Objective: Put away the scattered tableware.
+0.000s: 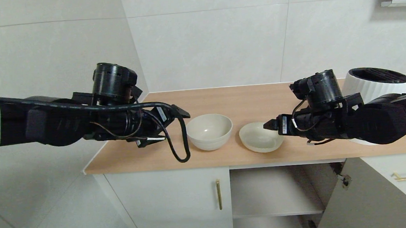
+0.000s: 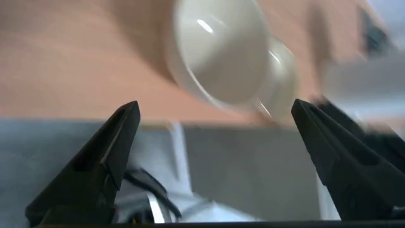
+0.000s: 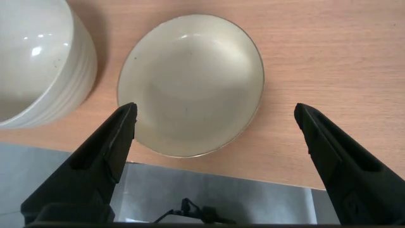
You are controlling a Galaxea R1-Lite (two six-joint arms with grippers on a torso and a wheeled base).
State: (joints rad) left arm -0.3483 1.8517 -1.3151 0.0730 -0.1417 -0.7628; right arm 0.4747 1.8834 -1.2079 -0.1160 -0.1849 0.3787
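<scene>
On the wooden counter (image 1: 244, 101), near the middle of the head view, sit two pale bowls side by side. The deep bowl (image 1: 209, 131) is on the left and stands upright. The flat bowl (image 1: 260, 137) is just to its right, close to the counter's front edge. The two bowls do not touch.

The left gripper (image 1: 183, 114) comes in from the left side of the frame. It hangs just left of the deep bowl and does not touch it. In the left wrist view its two black fingers (image 2: 107, 158) are spread wide apart with nothing held, and the deep bowl lies farther off on the wood.

The right gripper (image 1: 269, 124) comes in from the right side of the frame. Its tip is over the right rim of the flat bowl. In the right wrist view its fingers (image 3: 104, 158) are wide apart too and hold nothing. The flat bowl lies below the gap between them.

A big white tub (image 1: 377, 82) stands at the far right of the counter, behind the right arm. Under the counter, in the lower half of the frame, is a white cupboard (image 1: 196, 227). Its left door (image 1: 166, 204) is shut and has a gold handle (image 1: 219, 194). The next door (image 1: 370, 195) is swung open, and a white shelf (image 1: 276, 213) shows inside. A white tiled wall (image 1: 219, 39) is behind the counter.
</scene>
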